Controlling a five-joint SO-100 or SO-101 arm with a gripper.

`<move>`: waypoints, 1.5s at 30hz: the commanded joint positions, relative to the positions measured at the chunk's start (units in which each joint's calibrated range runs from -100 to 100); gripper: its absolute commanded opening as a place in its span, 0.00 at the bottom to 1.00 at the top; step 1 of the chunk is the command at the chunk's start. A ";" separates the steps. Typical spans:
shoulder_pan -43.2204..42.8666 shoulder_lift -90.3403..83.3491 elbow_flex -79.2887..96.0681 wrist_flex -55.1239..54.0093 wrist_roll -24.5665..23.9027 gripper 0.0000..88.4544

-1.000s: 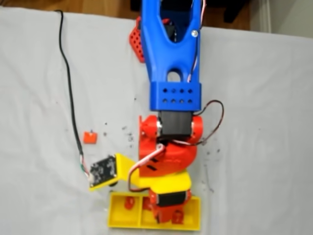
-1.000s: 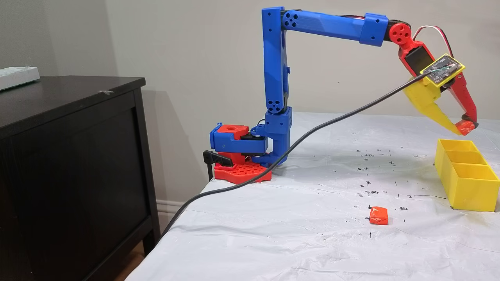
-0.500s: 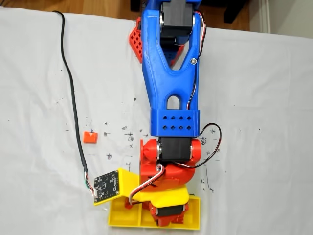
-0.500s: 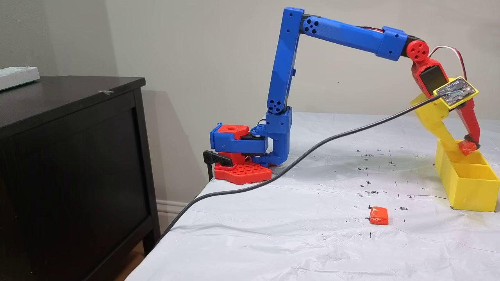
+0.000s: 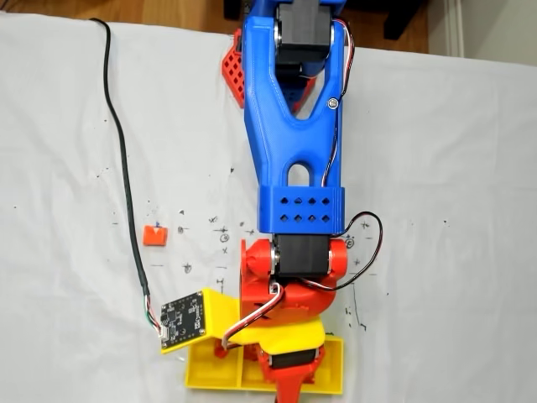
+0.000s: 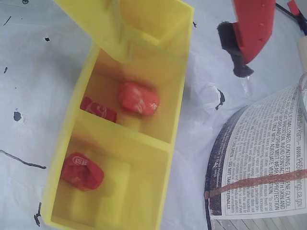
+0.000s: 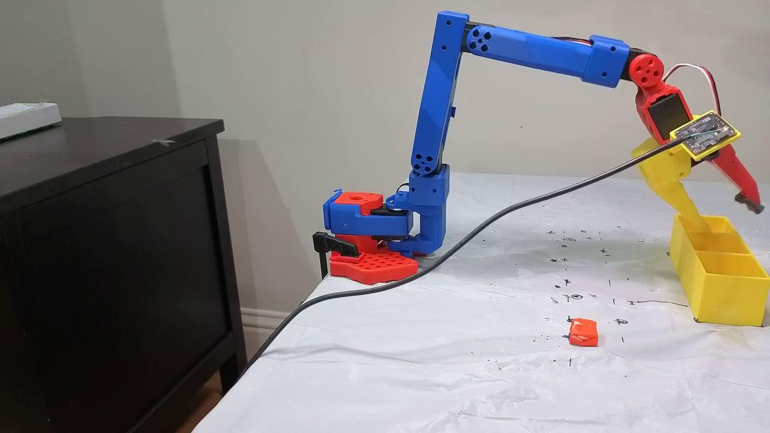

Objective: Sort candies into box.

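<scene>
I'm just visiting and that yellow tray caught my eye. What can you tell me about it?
The box is a low, bright yellow tray, plastic by its look, split into square compartments in a row. It sits flat on the white table cover. In the wrist view, two red candies lie in one compartment and one in the next. The yellow finger dips over its far end.

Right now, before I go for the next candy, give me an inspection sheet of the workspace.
Surface: white sheet, wrinkled, with black pen marks.
Job's things: yellow box near the sheet's edge; in the wrist view two candies in one compartment, one candy in the next. One loose candy on the sheet.
Clutter: printed paper beside the box in the wrist view.
Grippers: gripper open over the box, holding nothing.
Cables: black cable running from the wrist camera board off the table edge.
Surroundings: dark cabinet, plain wall.
</scene>
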 commanded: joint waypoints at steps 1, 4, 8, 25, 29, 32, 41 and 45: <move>0.65 -3.12 -4.57 0.55 0.29 0.31; 1.10 -4.82 -3.94 0.96 0.73 0.25; 1.83 -7.53 -3.39 2.27 2.10 0.06; 9.26 -16.27 1.07 16.52 8.35 0.00; 12.88 -16.10 3.98 18.89 10.70 0.00; 15.60 -19.32 11.36 15.78 13.04 0.00; 25.92 -18.81 17.00 15.37 17.58 0.22; 28.01 -15.25 14.45 14.64 18.02 0.26</move>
